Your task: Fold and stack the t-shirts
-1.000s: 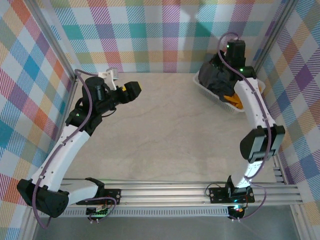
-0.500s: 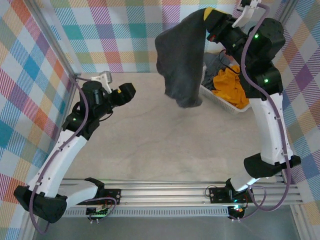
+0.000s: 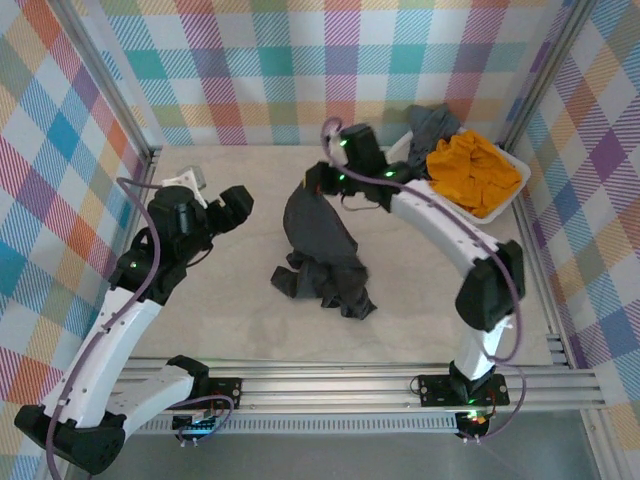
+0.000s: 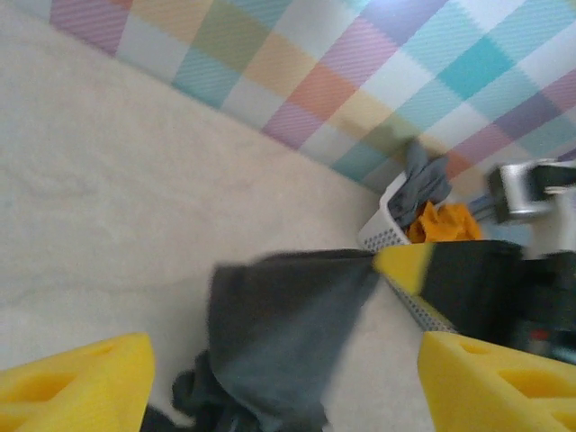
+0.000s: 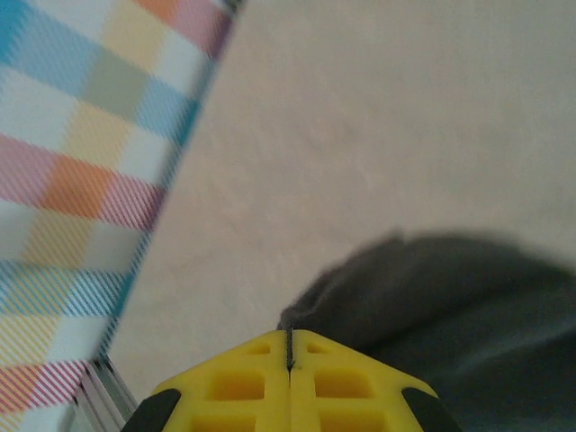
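The dark charcoal t-shirt (image 3: 322, 262) hangs from my right gripper (image 3: 313, 184), which is shut on its top edge; its lower part lies bunched on the table's middle. In the right wrist view the yellow fingers (image 5: 290, 346) pinch a fold of the dark cloth (image 5: 450, 306). My left gripper (image 3: 240, 203) stands open just left of the shirt, apart from it. Its wrist view has the hanging shirt (image 4: 279, 333) between its spread fingers (image 4: 283, 351). The mustard-orange t-shirt (image 3: 475, 172) and the slate grey t-shirt (image 3: 432, 126) lie in the basket.
The white slatted basket (image 3: 515, 160) stands at the back right corner, against the plaid walls; it shows too in the left wrist view (image 4: 385, 225). Bare beige table (image 3: 220, 300) lies left of and in front of the shirt. Metal rails run along the near edge.
My right arm swung from the basket to the table's middle with the charcoal shirt and lowered it until its bottom rests on the table. The left gripper drifted slightly nearer and left.
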Tool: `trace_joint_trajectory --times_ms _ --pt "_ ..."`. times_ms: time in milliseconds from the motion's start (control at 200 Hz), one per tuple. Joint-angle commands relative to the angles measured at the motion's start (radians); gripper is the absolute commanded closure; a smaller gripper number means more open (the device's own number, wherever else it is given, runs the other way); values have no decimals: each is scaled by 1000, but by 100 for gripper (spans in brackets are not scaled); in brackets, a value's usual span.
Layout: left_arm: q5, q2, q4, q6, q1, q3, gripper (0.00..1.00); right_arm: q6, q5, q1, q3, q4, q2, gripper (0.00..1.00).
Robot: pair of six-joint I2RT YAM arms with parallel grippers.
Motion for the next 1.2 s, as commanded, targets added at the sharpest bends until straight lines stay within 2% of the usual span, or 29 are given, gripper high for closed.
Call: trace_joint_trajectory --times_ms 0,90,195,390,550,725,835,850,920,955,1045,1135,1195 --pt "100 4 -24 -25 -14 -49 28 27 -31 -1 24 -5 0 100" --pt "131 0 -29 -44 -35 -94 28 54 -38 5 52 -14 38 100" --pt "116 -26 -13 -73 -101 -158 29 87 -8 40 89 -15 54 100" --pt "-16 -115 18 -117 -242 -248 32 109 158 173 115 75 -6 100" --pt "-160 -264 -13 -115 -258 -275 36 169 237 256 195 158 3 100" --pt "-281 -367 -88 -110 -258 -288 42 227 239 326 323 277 128 100" --pt "-291 -380 -120 -117 -258 -305 42 264 209 343 590 71 322 100" --pt "-290 -378 -123 -118 -258 -307 42 272 199 341 625 42 349 95" --pt "-280 -367 -140 -128 -258 -315 41 293 127 324 744 -83 450 59" --pt "-269 -359 -145 -134 -258 -318 39 290 105 317 777 -140 474 49" --pt "-240 -335 -151 -145 -258 -325 33 236 128 310 731 -206 428 40" --pt "-213 -284 -163 -166 -258 -323 25 208 164 290 510 -133 272 32" --pt "-178 -233 -162 -184 -258 -319 23 218 179 257 347 -90 165 30"
